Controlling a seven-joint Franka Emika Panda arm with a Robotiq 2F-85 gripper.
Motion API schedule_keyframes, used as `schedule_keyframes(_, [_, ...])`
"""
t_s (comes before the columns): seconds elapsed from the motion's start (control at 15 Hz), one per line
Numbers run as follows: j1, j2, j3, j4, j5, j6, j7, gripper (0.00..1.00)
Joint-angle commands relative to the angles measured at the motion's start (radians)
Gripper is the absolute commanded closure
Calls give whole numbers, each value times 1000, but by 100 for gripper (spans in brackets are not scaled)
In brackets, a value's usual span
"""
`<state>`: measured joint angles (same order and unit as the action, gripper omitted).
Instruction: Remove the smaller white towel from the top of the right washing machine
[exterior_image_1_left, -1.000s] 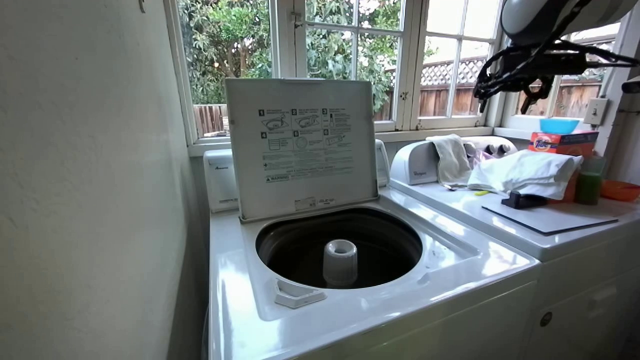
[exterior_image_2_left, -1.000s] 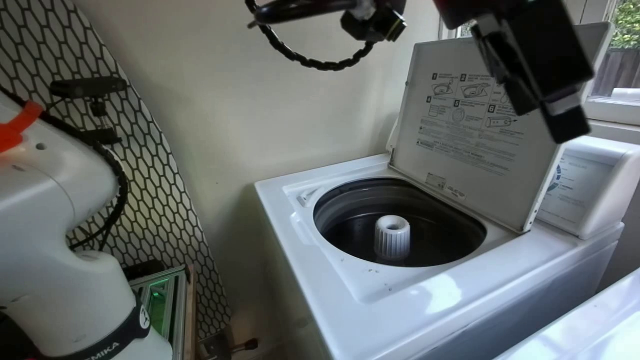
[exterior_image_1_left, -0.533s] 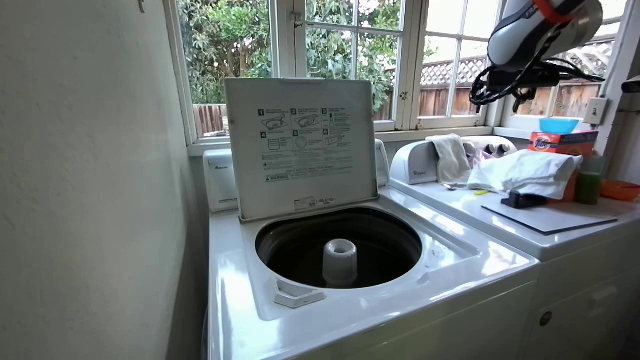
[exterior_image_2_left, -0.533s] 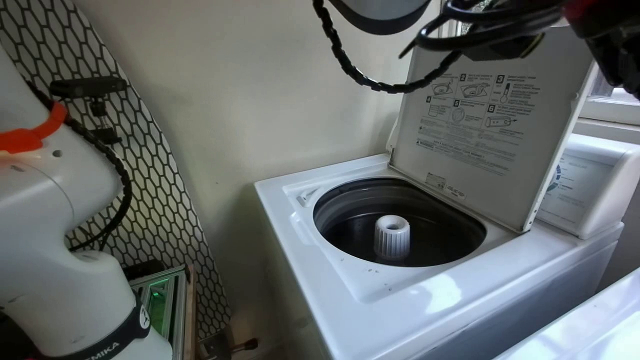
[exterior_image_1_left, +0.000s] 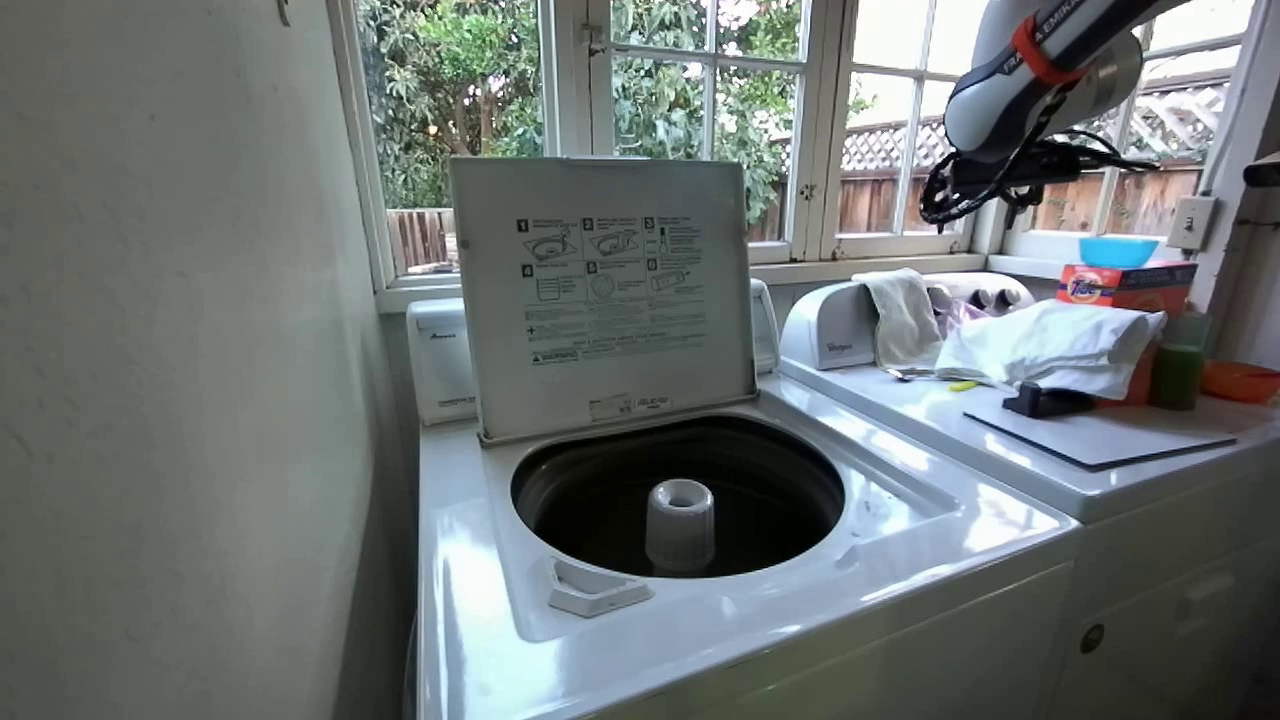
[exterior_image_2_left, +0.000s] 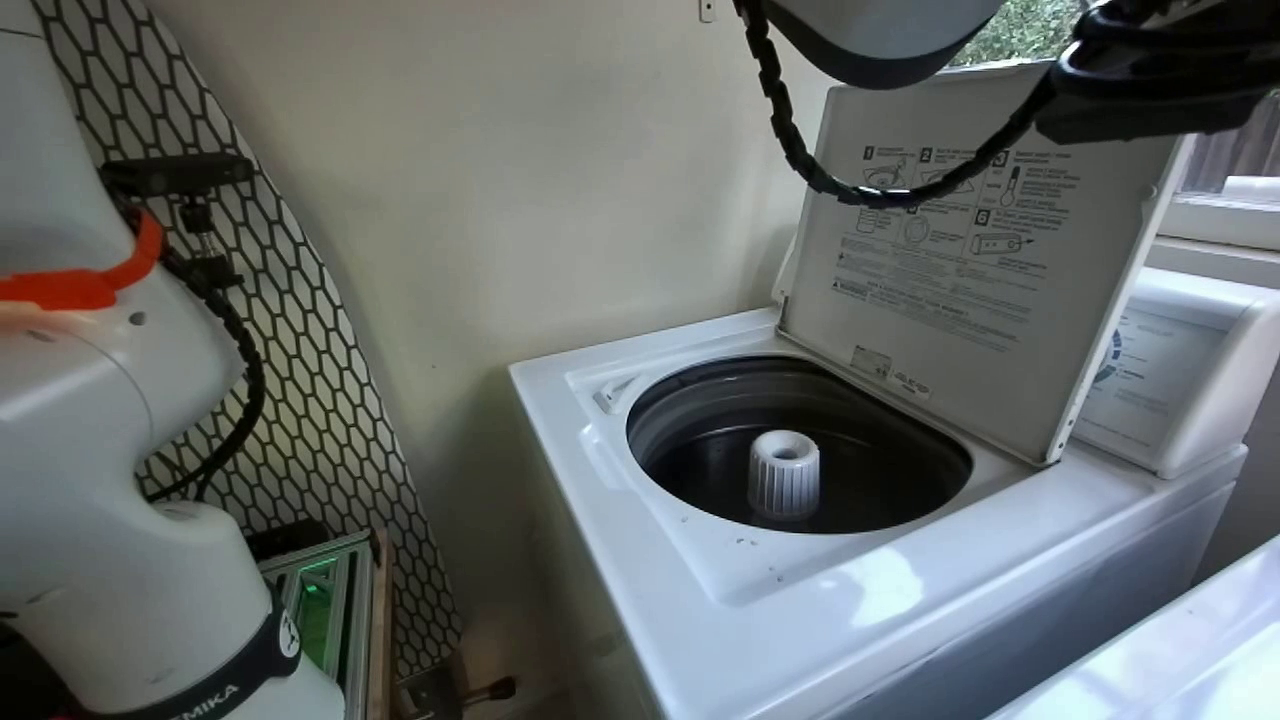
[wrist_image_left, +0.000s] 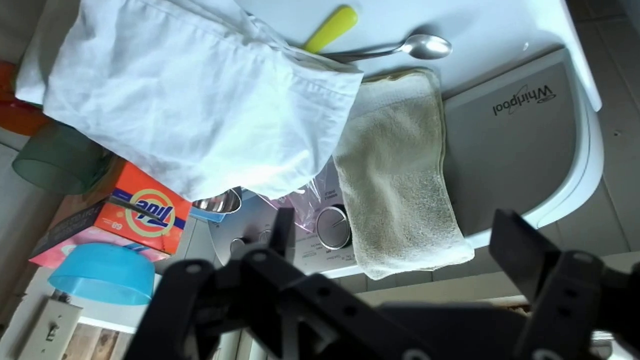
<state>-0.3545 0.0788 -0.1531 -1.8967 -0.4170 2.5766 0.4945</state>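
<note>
The smaller white towel (exterior_image_1_left: 903, 320) drapes over the control panel of the right washing machine (exterior_image_1_left: 890, 410). In the wrist view, which stands upside down, the towel (wrist_image_left: 400, 170) is creamy and hangs past the panel's top edge. My gripper (wrist_image_left: 397, 235) is open, its fingers apart on either side of the towel's far end in that view, holding nothing. In an exterior view my gripper (exterior_image_1_left: 975, 222) hovers above the towel, near the window. A larger white cloth (exterior_image_1_left: 1050, 345) lies beside the towel. The gripper's fingers are outside the frame in an exterior view showing the arm (exterior_image_2_left: 880, 40).
A washer with a raised lid (exterior_image_1_left: 610, 290) stands alongside. On the right machine are a Tide box (exterior_image_1_left: 1130, 285), blue bowl (exterior_image_1_left: 1117, 251), green cup (exterior_image_1_left: 1178, 372), orange bowl (exterior_image_1_left: 1240, 381), flat board (exterior_image_1_left: 1100, 435), spoon (wrist_image_left: 425, 47) and yellow handle (wrist_image_left: 332, 29). Windows are behind.
In an exterior view the arm and open gripper have moved left and appear smaller, toward the window. In an exterior view the hand has slid right, out of frame. The towels have not moved.
</note>
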Motion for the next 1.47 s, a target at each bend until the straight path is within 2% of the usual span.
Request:
schedule_keyframes(0.0, [49, 3, -52, 5, 11, -2, -10, 0])
schedule_keyframes(0.13, [49, 44, -64, 46, -2, 29, 14, 0])
schedule_keyframes(0.2, [50, 75, -73, 74, 33, 57, -19, 0])
schedule_keyframes(0.47, [36, 217, -87, 211, 198, 137, -207, 0])
schedule_keyframes(0.67, [1, 313, -38, 309, 368, 123, -419, 0])
schedule_keyframes(0.73, [3, 348, -37, 350, 380, 112, -449, 0])
schedule_keyframes(0.87, [28, 438, -76, 455, 351, 99, -413, 0])
schedule_keyframes(0.93, [36, 345, -76, 334, 352, 124, -411, 0])
schedule_keyframes(1.2, [38, 369, -80, 360, 351, 124, -410, 0])
schedule_keyframes(1.27, [24, 361, -57, 348, 373, 112, -445, 0])
schedule_keyframes(1.4, [21, 441, -65, 427, 368, 126, -435, 0])
